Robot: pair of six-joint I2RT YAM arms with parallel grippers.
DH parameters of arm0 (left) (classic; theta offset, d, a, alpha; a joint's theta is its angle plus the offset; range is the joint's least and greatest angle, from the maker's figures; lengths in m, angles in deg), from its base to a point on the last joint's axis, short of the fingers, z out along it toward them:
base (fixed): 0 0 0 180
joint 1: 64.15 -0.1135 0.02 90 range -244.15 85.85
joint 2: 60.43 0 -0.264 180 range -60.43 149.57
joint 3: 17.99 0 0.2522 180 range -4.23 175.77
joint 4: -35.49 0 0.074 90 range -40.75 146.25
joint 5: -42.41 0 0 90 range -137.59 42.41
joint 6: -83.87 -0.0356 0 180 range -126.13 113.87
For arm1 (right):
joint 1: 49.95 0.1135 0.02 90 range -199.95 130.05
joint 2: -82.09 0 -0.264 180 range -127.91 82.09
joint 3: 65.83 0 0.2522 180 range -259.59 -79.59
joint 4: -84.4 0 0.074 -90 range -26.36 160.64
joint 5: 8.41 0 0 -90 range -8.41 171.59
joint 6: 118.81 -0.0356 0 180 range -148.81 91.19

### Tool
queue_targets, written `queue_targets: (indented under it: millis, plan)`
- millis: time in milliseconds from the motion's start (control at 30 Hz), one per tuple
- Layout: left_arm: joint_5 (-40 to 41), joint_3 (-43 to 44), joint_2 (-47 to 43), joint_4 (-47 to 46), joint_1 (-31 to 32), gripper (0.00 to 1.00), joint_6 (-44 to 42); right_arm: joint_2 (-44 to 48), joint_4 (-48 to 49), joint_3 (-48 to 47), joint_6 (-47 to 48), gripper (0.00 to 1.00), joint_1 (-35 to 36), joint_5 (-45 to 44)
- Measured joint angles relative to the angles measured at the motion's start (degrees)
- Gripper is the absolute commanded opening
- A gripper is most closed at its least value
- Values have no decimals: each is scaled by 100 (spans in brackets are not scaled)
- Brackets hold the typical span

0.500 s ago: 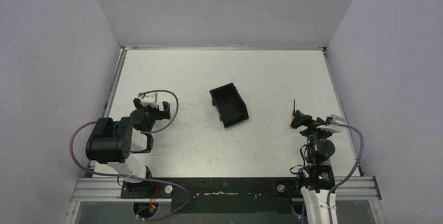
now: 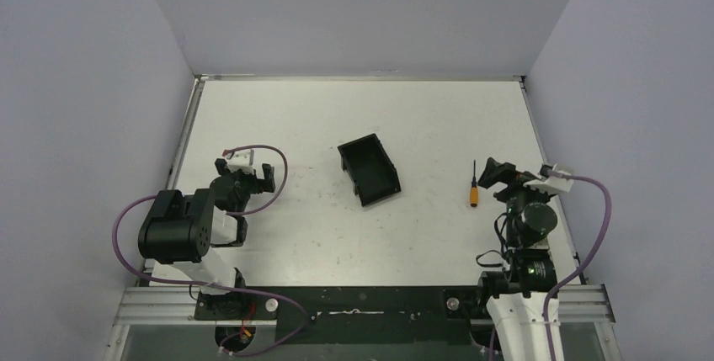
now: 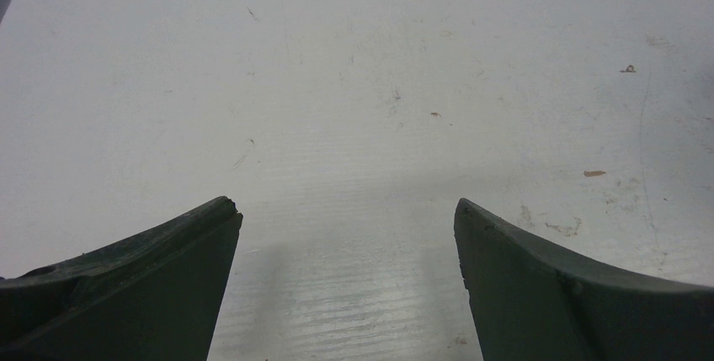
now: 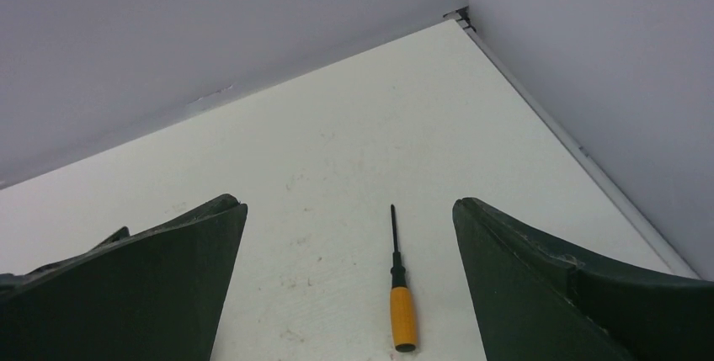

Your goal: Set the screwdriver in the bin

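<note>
Screwdriver, small, with stubby orange handle and thin black shaft (image 2: 474,189), lies flat on the white desk (image 2: 295,117) at the right side, shaft pointing to the far edge, handle toward the arms. It is outside the small black rectangular plastic bin (image 2: 369,169), which sits at an angle mid-desk, well apart to the left. Right hand (image 2: 498,176) is just beside the screwdriver, fingers spread wide, not gripping it. In the right wrist view the screwdriver (image 4: 401,310) lies on the desk ahead, between the two fingers of the right hand (image 4: 347,203). Left hand (image 2: 245,175) is on the left side, well apart from the bin. Its fingers are spread wide over scuffed desk in the left wrist view (image 3: 345,205).
</note>
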Motion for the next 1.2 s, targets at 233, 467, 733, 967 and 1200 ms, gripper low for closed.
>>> queue_targets:
  millis: [233, 467, 733, 967, 1200]
  plan:
    - [2, 0, 0, 0, 0, 97, -2, -2828, -647, -2684, 260, 100, 0, -367]
    - [2, 0, 0, 0, 0, 97, 0, -5488, -1443, -3467, 470, 100, -26, -133]
    - [2, 0, 0, 0, 0, 97, -2, -7497, -1840, -3152, 658, 87, -26, 195]
    - [2, 0, 0, 0, 0, 97, -2, -7790, -1722, -2992, 728, 0, -26, 496]
    - [2, 0, 0, 0, 0, 97, -2, -7694, -1996, -3091, 833, 0, -20, 730]
